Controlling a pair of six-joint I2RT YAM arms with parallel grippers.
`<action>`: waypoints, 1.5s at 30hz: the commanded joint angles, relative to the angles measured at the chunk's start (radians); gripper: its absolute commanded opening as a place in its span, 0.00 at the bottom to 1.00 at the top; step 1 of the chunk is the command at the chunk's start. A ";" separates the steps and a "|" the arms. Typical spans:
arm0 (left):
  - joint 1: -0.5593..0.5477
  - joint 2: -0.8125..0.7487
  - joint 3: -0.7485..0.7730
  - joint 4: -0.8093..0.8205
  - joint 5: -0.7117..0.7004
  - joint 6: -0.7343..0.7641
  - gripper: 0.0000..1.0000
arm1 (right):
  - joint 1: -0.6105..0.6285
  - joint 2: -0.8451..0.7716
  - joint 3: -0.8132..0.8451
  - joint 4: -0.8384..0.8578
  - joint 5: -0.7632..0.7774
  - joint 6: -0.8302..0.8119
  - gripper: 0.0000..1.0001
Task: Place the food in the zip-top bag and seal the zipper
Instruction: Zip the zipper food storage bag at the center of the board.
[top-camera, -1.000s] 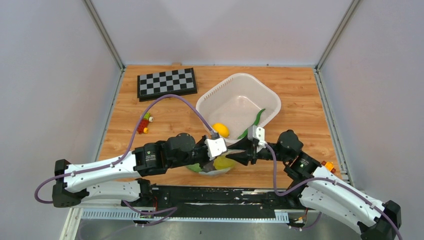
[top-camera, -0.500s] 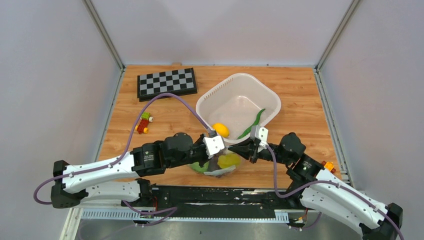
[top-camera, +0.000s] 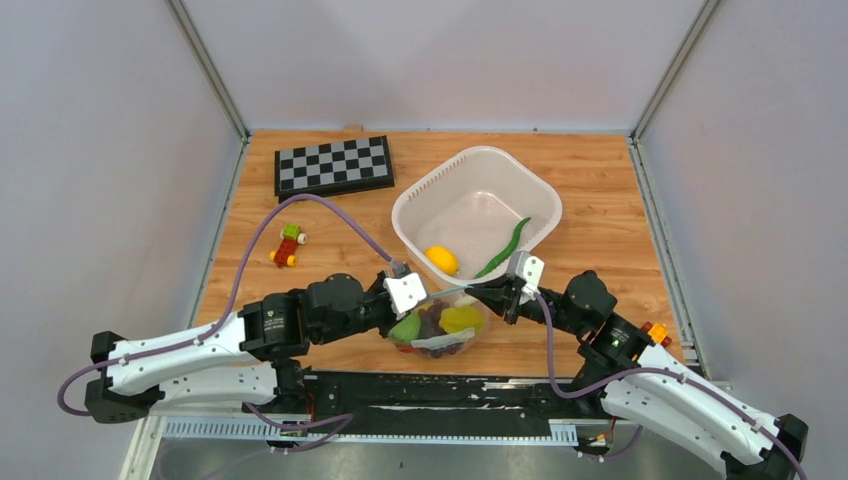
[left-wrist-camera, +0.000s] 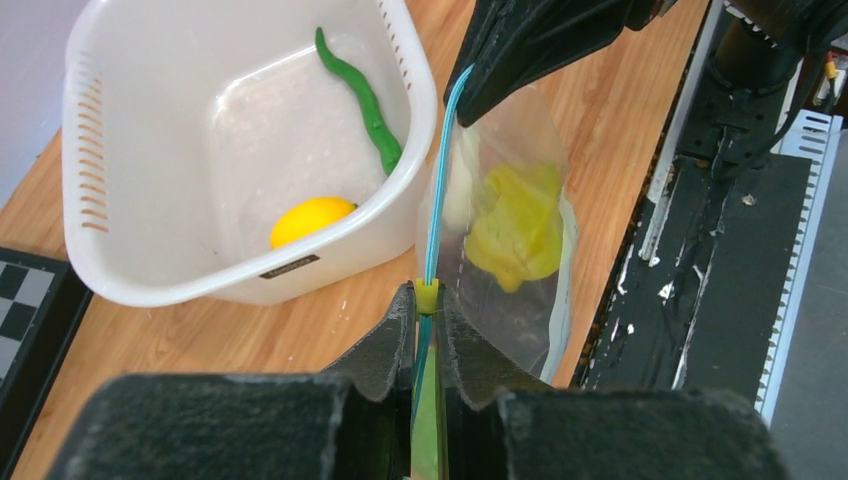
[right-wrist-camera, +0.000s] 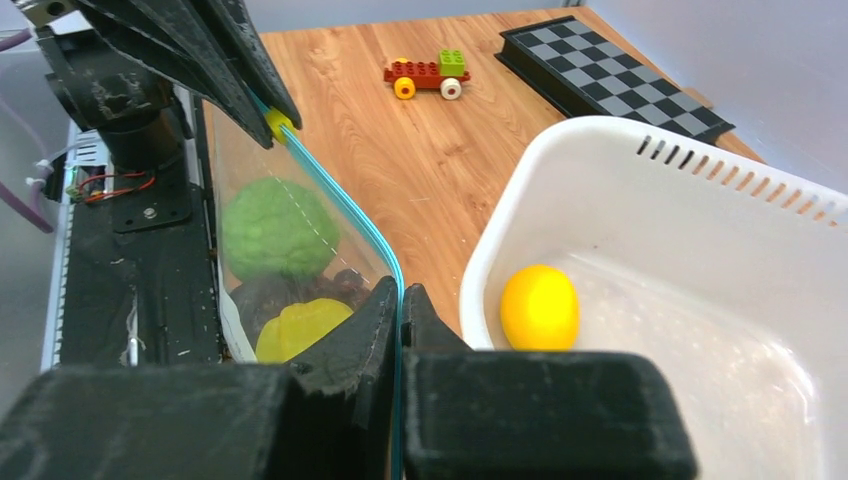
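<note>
The left gripper (left-wrist-camera: 427, 305) is closed on the zipper (left-wrist-camera: 437, 180) at its yellow slider (right-wrist-camera: 278, 124). The right gripper (right-wrist-camera: 400, 300) is clamped on the strip's other end. Between and below them is the zip-top bag (top-camera: 440, 330) with food (right-wrist-camera: 278, 228) inside. Just beyond, a basket (top-camera: 470, 152) holds a lemon (top-camera: 442, 260) and a chili (top-camera: 505, 248).
</note>
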 joint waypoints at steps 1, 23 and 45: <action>0.001 -0.040 0.002 -0.042 -0.063 -0.016 0.07 | -0.008 -0.024 -0.009 0.005 0.154 -0.013 0.00; 0.002 -0.074 -0.021 -0.081 -0.194 -0.025 0.06 | -0.009 -0.050 -0.048 0.042 0.263 -0.003 0.00; 0.002 -0.186 -0.026 -0.181 -0.283 -0.017 0.06 | -0.009 -0.047 -0.055 0.052 0.331 0.020 0.00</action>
